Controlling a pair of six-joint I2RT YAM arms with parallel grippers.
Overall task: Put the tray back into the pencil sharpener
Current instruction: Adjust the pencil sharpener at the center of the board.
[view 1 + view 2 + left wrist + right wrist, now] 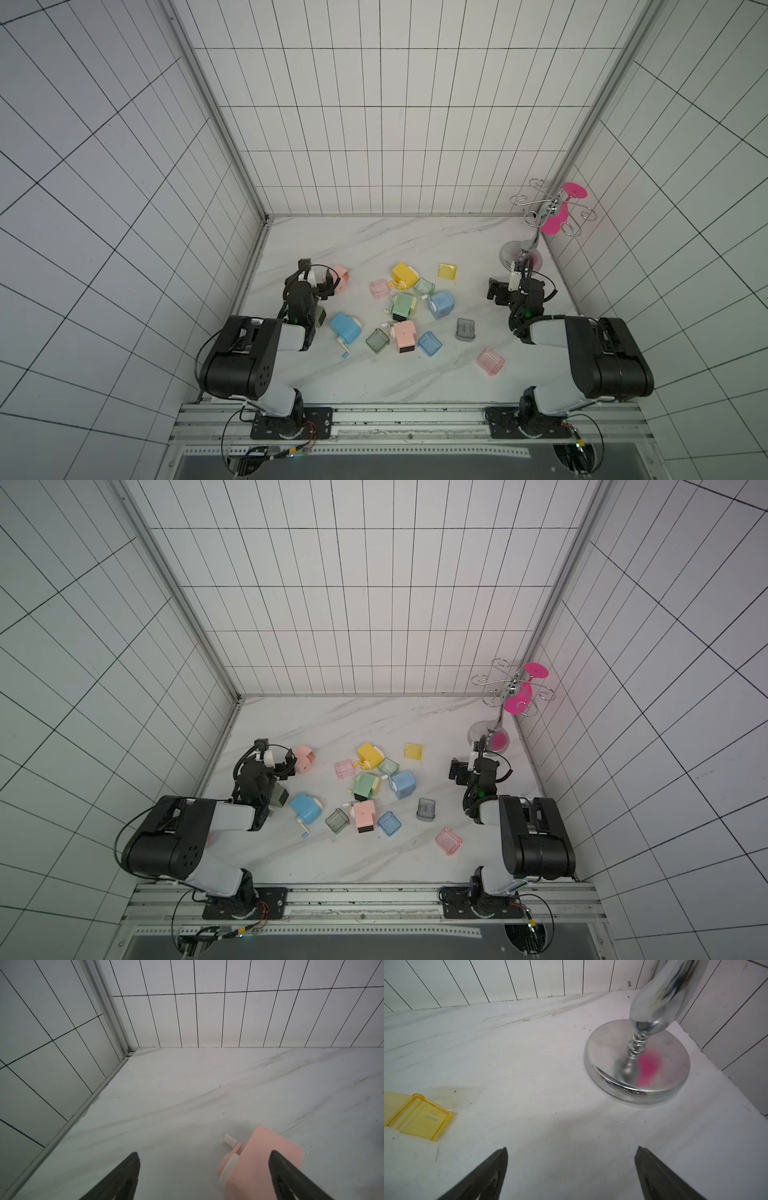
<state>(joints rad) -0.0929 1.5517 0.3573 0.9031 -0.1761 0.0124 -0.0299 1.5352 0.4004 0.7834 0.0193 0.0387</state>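
- My left fingers (128, 1176) are spread wide, holding nothing; a salmon-pink plastic pencil sharpener (255, 1153) shows partly between them on the white marbled bench (187, 1095), well apart from the chrome round-based stand (509, 251).
- My right fingers (488, 1174) gape empty near that stand.
- A translucent yellow plastic tray (425, 1120) lies on the bench near the stand, outside any sharpener.

Glossy chrome metal stand (637, 1076); clear yellow plastic tray (423, 1120); matt pink plastic sharpener (259, 1163); smooth marble-look table (529, 1053); tiled walls (374, 124)
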